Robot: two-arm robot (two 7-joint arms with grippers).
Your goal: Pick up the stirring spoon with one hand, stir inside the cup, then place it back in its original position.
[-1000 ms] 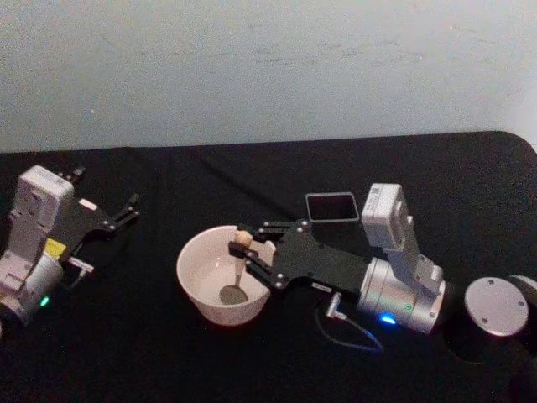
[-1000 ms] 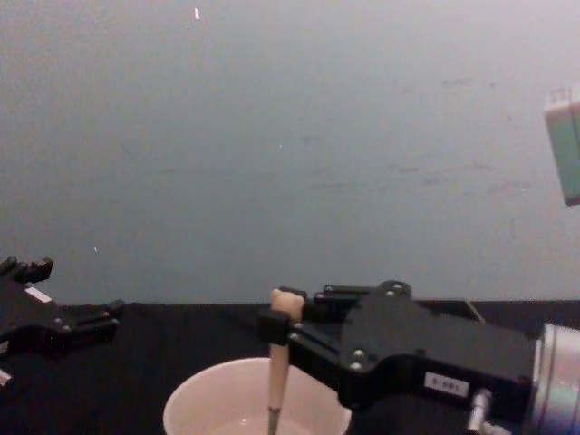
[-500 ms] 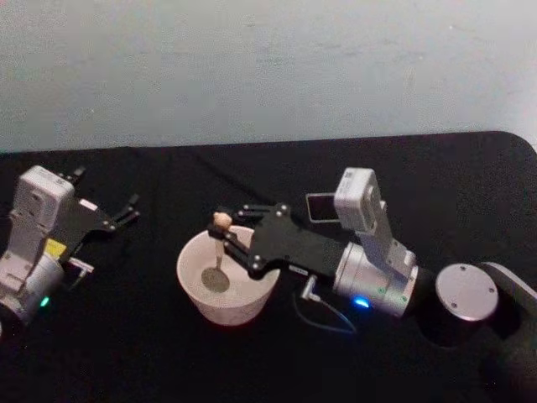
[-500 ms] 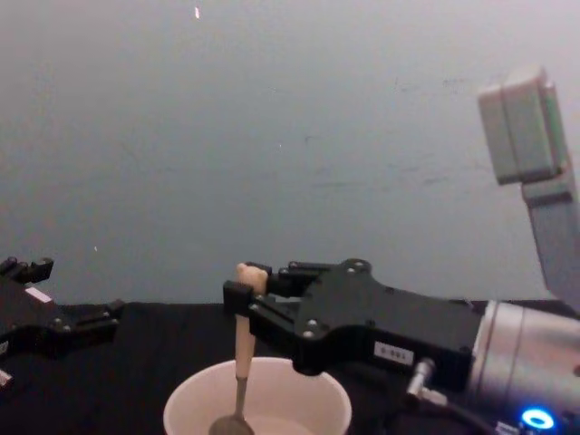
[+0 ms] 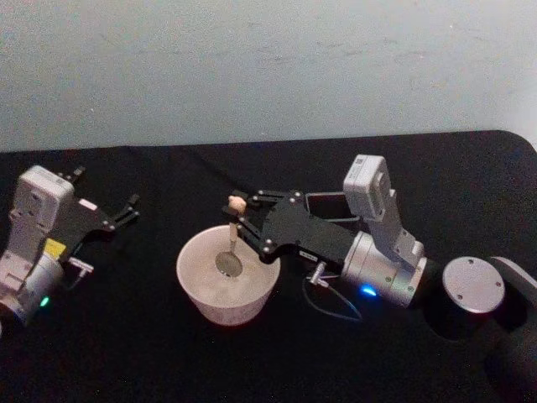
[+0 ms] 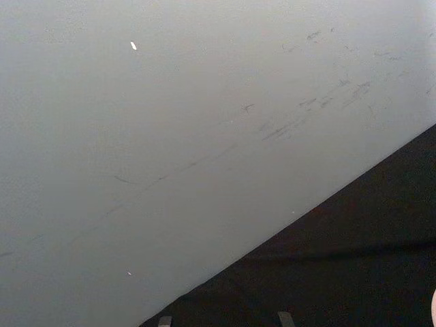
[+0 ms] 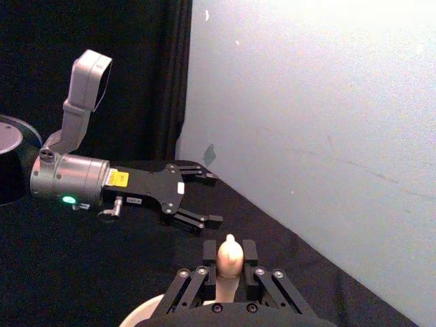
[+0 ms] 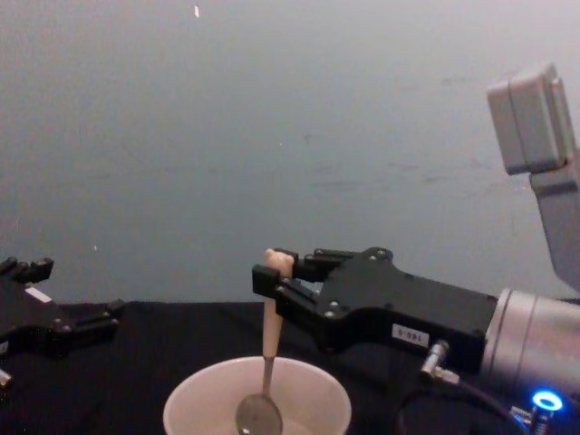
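A: Why did the right gripper [image 5: 242,218] reach over the cup [image 5: 220,304]?
B: To hang its load inside. It was clamped on the handle just under the bear head. The left gripper [image 5: 126,210], fingers spread, sat idle well left of the cup.
A: And the dark holder [image 5: 329,204]?
B: Further back, to the right of the cup, likely the return spot.
A: The stirring spoon [image 5: 230,252]?
B: Nearly upright, bowl down within the cup, as stirring needs.
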